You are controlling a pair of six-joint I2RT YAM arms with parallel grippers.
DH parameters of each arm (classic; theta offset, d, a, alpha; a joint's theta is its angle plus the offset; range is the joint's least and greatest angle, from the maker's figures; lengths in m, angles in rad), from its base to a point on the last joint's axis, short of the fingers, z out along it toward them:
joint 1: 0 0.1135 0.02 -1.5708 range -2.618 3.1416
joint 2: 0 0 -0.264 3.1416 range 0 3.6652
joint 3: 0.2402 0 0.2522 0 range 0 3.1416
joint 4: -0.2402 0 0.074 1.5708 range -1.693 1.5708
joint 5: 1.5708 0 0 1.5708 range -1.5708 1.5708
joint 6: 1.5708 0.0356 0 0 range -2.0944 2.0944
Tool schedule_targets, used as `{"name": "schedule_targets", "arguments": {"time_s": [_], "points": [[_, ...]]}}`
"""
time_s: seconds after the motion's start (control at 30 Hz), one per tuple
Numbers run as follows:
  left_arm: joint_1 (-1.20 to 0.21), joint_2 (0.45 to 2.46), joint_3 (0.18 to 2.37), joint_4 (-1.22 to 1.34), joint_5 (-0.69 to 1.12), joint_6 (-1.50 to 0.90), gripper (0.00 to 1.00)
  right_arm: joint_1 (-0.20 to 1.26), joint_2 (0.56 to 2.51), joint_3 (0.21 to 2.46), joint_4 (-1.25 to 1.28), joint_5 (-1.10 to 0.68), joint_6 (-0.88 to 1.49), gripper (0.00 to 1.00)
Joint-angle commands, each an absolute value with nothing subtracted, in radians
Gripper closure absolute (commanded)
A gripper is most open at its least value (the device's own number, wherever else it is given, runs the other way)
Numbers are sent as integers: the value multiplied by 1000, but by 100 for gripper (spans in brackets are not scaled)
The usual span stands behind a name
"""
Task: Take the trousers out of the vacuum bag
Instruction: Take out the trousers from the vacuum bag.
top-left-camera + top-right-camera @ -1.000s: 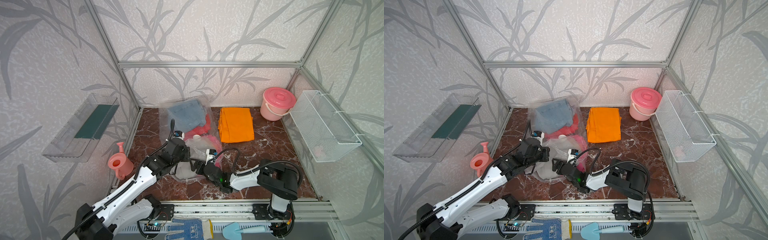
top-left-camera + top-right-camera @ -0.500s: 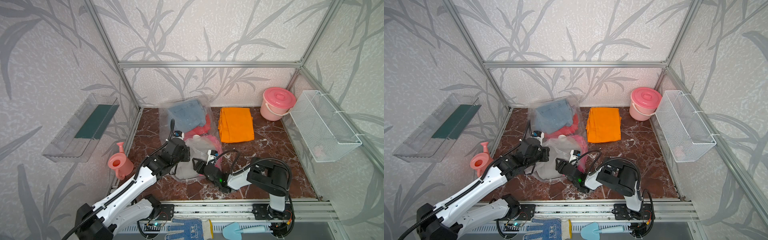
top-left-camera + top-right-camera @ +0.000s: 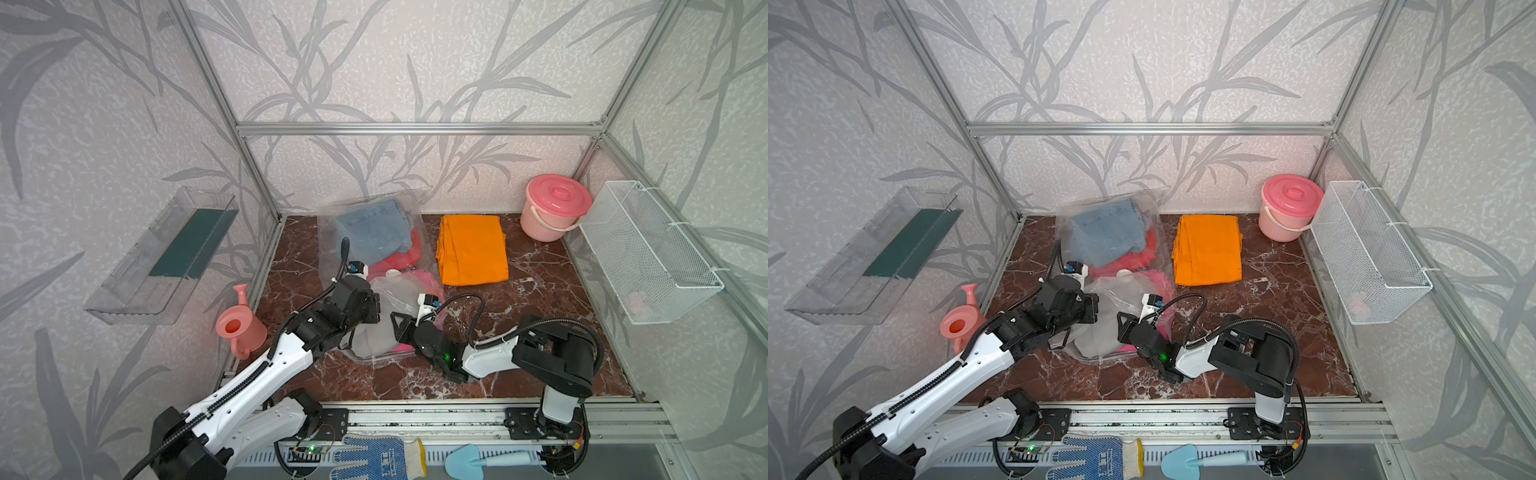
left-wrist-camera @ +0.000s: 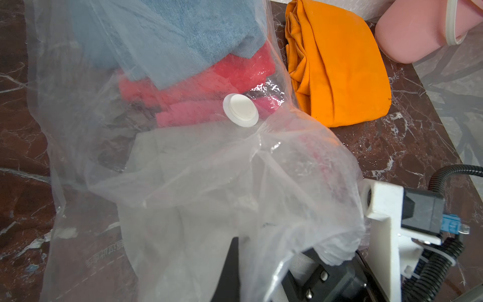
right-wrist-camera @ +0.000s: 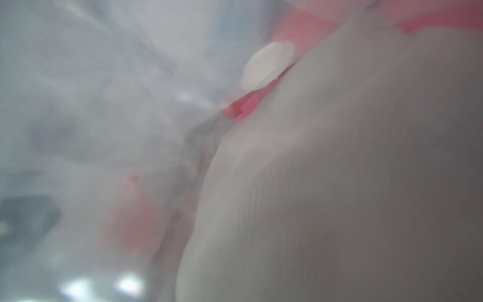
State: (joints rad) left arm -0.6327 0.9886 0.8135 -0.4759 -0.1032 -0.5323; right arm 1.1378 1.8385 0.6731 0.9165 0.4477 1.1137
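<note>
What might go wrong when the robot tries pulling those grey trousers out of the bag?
Loose film crowds the right fingers beside the grey trousers, so they might pinch the vacuum bag too. Only the left fingers hold that bag, so it might slide along.

The brown marble tabletop (image 3: 540, 291) bears the vacuum bag (image 3: 395, 293), folded orange trousers (image 3: 471, 249) and a pink bucket (image 3: 555, 208).

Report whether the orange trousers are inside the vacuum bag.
Out: the orange trousers lie folded on the bare tabletop beside the vacuum bag.
</note>
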Motion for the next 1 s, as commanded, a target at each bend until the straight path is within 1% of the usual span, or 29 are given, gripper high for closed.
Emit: {"name": "schedule_targets", "arguments": {"time_s": [0.0, 0.1, 0.17, 0.2, 0.33, 0.43, 0.47, 0.63, 0.73, 0.8, 0.97], "points": [[-629, 982, 849, -489, -115, -526, 100, 1138, 1894, 654, 965, 476, 1144, 64], [-630, 981, 848, -494, -117, -527, 100, 1132, 1946, 671, 972, 467, 1165, 45], [-630, 979, 847, -496, -117, -528, 100, 1123, 1974, 690, 983, 455, 1168, 41], [-629, 979, 848, -498, -116, -531, 100, 1119, 1981, 696, 985, 451, 1172, 43], [-630, 977, 845, -506, -113, -536, 100, 1105, 1968, 713, 1000, 448, 1147, 71], [-630, 976, 836, -505, -118, -540, 100, 1106, 1910, 713, 977, 441, 1099, 84], [-630, 977, 835, -505, -119, -543, 100, 1107, 1884, 711, 959, 436, 1086, 86], [-630, 979, 830, -489, -115, -553, 100, 1149, 1744, 676, 906, 467, 1016, 93], [-630, 981, 827, -485, -117, -555, 100, 1179, 1678, 677, 849, 479, 980, 94], [-630, 982, 826, -478, -111, -555, 100, 1199, 1674, 665, 829, 494, 988, 94], [-630, 985, 819, -476, -109, -557, 100, 1219, 1700, 613, 893, 503, 1066, 95]]}}
